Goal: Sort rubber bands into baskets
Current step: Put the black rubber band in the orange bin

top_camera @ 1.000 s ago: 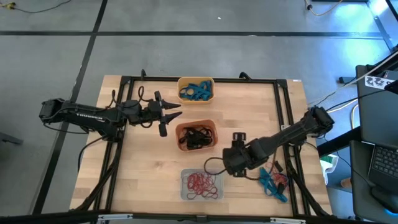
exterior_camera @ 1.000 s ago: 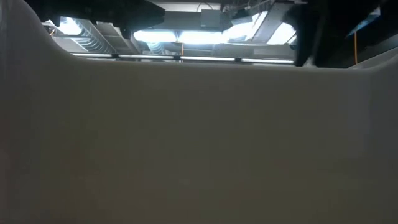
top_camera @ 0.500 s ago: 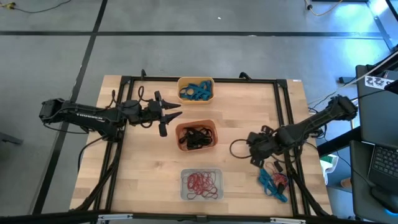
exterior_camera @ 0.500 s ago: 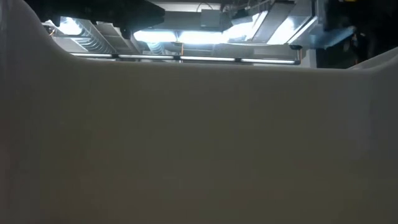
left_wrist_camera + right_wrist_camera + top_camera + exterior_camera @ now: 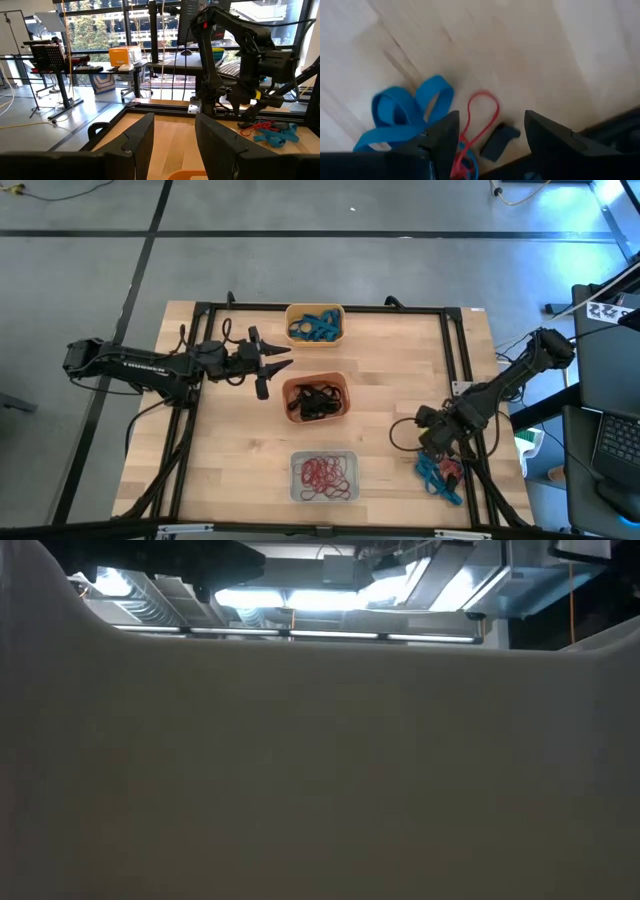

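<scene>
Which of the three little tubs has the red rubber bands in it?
The pale whitish tub, nearest the table's front edge. The orange-red tub in the middle holds black bands, and the yellow tub at the far edge holds blue ones.

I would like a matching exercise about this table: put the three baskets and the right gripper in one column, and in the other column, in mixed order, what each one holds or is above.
Column 1:
1. yellow-orange basket
2. red-orange basket
3. pale basket
4. right gripper

Column 2:
a. black rubber bands
b. loose pile of bands on the bare table near the right edge
c. red rubber bands
d. blue rubber bands

Pairs: 1-d, 2-a, 3-c, 4-b
</scene>
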Robot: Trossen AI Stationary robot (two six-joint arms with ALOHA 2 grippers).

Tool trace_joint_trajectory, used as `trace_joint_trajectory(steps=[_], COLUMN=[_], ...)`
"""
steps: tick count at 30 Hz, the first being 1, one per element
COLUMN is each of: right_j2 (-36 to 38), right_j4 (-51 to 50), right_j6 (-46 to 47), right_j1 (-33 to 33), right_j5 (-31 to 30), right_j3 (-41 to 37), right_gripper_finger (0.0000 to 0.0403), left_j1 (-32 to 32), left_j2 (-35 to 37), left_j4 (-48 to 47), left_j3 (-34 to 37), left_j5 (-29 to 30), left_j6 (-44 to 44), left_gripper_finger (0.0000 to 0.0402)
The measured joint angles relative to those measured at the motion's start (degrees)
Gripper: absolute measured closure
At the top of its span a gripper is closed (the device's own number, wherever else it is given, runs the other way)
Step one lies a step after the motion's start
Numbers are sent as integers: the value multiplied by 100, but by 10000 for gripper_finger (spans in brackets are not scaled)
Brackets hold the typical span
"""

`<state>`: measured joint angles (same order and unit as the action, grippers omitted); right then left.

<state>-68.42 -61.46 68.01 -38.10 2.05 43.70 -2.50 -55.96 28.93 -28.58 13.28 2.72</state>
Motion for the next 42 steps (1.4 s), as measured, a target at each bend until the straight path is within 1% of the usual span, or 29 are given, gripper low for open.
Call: trace_joint_trajectory(steps=[5,9,11,16,21,25,31,35,42], right_j2=[-2,-4,-5,-7,-7,-7,-7,4,4], right_j4=[5,94,282,801,922,960,1456,1517,1534], right_j6=[653,1075,1181,1384,1714,1792,1919,1923,1806], right_j1=[-238,-246,-246,-244,-244,-241,-239,-235,-235], right_j5=[281,833,1005,1051,1053,1009,1013,1068,1111], right_j3=[-223,-526,-693,-1045,-1306,-1414,-1619,-1661,-1662], right_gripper_finger=[178,178,178,178,178,178,181,209,294], left_j1=[0,0,0,0,0,0,0,0,0], left_j2=[0,0,0,0,0,0,0,0,0], left_j4=[1,1,1,1,1,1,1,1,1], left_j3=[0,0,0,0,0,0,0,0,0], left_j5=[0,0,0,0,0,0,0,0,0], left_j6=[0,0,-8,-22,-26,-28,-33,-38,-39], left_gripper_finger=[260,260,260,260,260,260,260,260,260])
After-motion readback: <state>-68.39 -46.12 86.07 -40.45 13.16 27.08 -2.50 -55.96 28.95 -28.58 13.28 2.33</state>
